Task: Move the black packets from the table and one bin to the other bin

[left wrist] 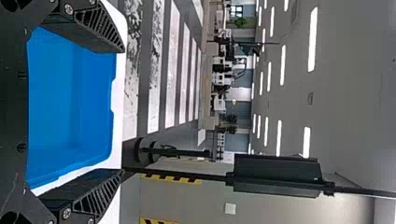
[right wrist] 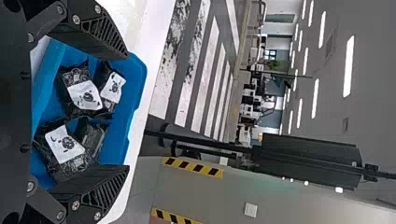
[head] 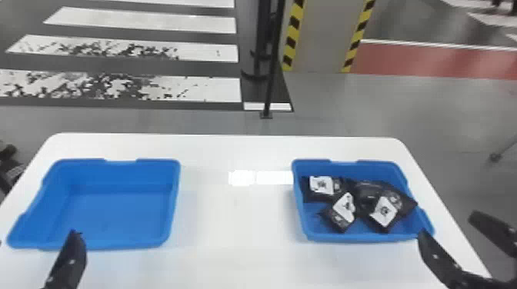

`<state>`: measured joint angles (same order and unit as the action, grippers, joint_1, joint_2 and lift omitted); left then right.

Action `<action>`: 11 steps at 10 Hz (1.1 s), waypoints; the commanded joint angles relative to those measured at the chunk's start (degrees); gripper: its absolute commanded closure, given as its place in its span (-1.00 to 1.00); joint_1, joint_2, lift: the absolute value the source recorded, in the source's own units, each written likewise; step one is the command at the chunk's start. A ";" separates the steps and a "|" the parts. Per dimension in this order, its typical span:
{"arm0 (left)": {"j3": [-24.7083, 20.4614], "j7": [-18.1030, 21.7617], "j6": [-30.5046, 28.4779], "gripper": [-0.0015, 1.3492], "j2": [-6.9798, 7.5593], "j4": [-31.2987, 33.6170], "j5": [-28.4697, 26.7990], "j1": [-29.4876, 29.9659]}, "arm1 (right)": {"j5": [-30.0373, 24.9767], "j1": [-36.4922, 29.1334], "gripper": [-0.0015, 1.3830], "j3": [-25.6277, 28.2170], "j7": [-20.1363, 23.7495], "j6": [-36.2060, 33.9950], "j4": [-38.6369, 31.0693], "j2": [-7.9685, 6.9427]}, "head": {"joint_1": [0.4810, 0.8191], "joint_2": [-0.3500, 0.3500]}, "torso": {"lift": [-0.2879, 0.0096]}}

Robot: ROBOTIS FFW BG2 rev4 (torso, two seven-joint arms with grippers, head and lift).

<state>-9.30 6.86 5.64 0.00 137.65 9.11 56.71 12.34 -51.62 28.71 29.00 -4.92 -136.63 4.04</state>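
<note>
toward the left edge of the counter (head: 234, 230), the left bin (head: 115, 211) shows its bare blue floor, no packet in it. by its near rim, toward the near left corner, is the left pincer (left wrist: 123, 111), spread and pinching nothing; the packets lie well apart from it, off to its right.

toward the counter's right edge, the right bin (head: 346, 238) holds four black packets: a first labelled packet (head: 320, 185) by the far left corner, a second labelled packet (head: 342, 215) closer to the near rim, a darker packet (head: 367, 190) behind, and a third labelled packet (head: 386, 210) toward the right wall. if this bin is the goal, the job looks done; if the left one is, all four are left to carry. i cannot tell which is meant.

by the right bin's near right corner is the right pincer (right wrist: 127, 112), spread too, with nothing pinched. the packets lie beyond it and to its left, the third labelled packet nearest. how high it sits over the rim, i cannot tell.
</note>
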 commanded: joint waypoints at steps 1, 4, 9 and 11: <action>0.05 0.00 0.13 -0.82 -0.15 -0.19 0.03 -0.04 | -0.11 0.01 -0.70 -0.03 0.00 0.00 0.02 0.00 | 0.27 -0.34 | 0.20; 0.05 0.09 1.11 -0.82 -0.15 -0.61 0.14 -0.32 | 0.00 0.15 -0.70 -0.26 -0.09 0.00 -0.13 0.00 | 0.27 -0.33 | 0.20; -0.07 0.44 1.11 -0.82 -0.15 -0.89 0.37 -0.32 | -0.11 -0.27 -0.70 -0.26 -0.52 -0.14 -0.55 0.00 | 0.27 -0.33 | 0.20; -0.07 0.44 1.53 -0.82 -0.15 -1.03 0.14 -0.32 | -0.11 -0.41 -0.70 -0.26 -0.61 -0.14 -0.97 0.00 | 0.27 -0.33 | 0.20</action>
<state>-9.37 7.30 7.14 0.00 136.71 9.34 56.39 12.22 -51.93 28.45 28.36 -5.06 -137.46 4.04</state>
